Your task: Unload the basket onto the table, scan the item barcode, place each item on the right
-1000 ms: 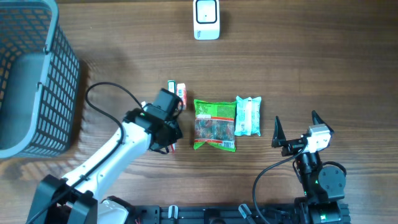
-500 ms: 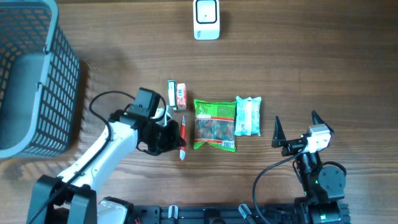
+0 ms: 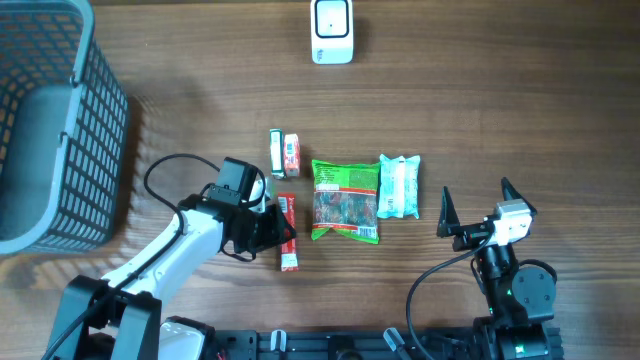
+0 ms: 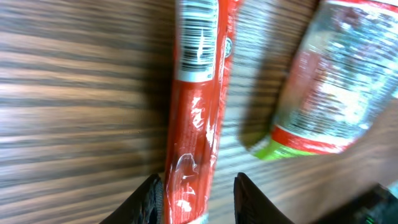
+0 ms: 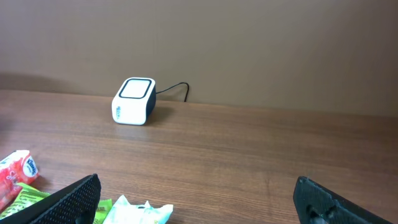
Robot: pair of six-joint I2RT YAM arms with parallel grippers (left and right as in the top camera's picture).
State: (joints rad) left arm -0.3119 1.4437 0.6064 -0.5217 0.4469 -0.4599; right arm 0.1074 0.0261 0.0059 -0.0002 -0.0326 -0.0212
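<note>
The item, a long red stick packet point(image 3: 288, 256), lies flat on the wood left of a green snack bag point(image 3: 345, 200). In the left wrist view the red packet point(image 4: 196, 118) shows a white barcode label point(image 4: 198, 37) at its far end. My left gripper point(image 3: 277, 234) straddles it, jaws open: one finger point(image 4: 152, 198) touches the packet, the other point(image 4: 249, 196) stands off with a gap point(image 4: 199, 200). The white scanner point(image 3: 332, 31) stands at the table's far edge, also in the right wrist view point(image 5: 133, 101). My right gripper point(image 3: 475, 190) rests wide open and empty point(image 5: 199, 199).
A grey mesh basket point(image 3: 100, 150) stands at the far left. Two small packets point(image 3: 284, 153) lie above the red one. A white and teal pack point(image 3: 399, 186) lies right of the green bag point(image 4: 329, 93). The left arm's black cable point(image 3: 160, 170) loops over the table.
My left gripper swung back toward the front with the red packet, laid it flat beside the green bag, and its jaws have parted. The right arm has not moved.
</note>
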